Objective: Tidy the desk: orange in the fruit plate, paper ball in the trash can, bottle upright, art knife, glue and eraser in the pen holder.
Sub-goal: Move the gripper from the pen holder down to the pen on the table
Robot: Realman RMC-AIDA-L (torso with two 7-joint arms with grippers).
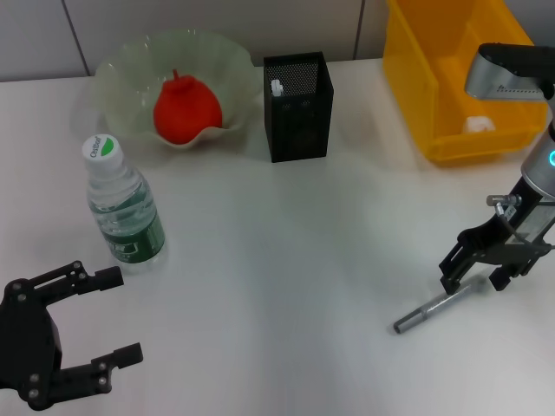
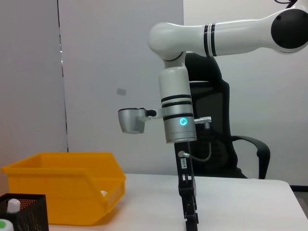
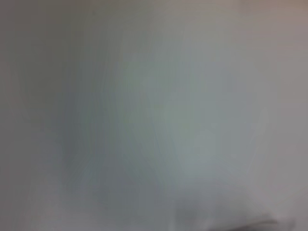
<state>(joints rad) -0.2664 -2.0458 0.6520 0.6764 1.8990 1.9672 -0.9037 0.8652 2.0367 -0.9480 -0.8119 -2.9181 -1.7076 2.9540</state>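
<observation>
1. Right hand (image 1: pixel 476 270): low over the bench (image 1: pixel 286 260) at the near right, fingers wide apart and straddling the far end of the knife (image 1: pixel 434 308); not visibly clamped on it.
2. Knife: a slim grey rod flat on the bench, slanting from near-left to far-right, its far end under the right hand.
3. Handling, as a judgement: light, stiff, narrow and probably smooth, so liable to roll or pivot between the fingers. Best taken across the barrel close to mid-length, squarely, so it hangs level, then tipped upright for the holder (image 1: pixel 297 106).
4. Holder: black mesh box at far centre, well apart from the knife, with something white-topped already inside at its left corner. Narrow mouth, so a tilted knife could catch on the rim.
5. Left hand (image 1: pixel 87 321): parked at the near left corner, fingers wide apart, empty.
6. Bottle (image 1: pixel 123 202): upright just far of the left hand, near the left edge.
7. Orange (image 1: pixel 186 109): already in the plate (image 1: pixel 121 69) at far left.
8. Bin (image 1: pixel 451 82): yellow, far right, a small white wad (image 1: pixel 478 124) inside against its near wall, probably the paper ball.
9. Eraser: not seen on the bench; cannot tell whether inside the holder.
10. Right wrist view: only blank pale surface, nothing to read from it.
</observation>
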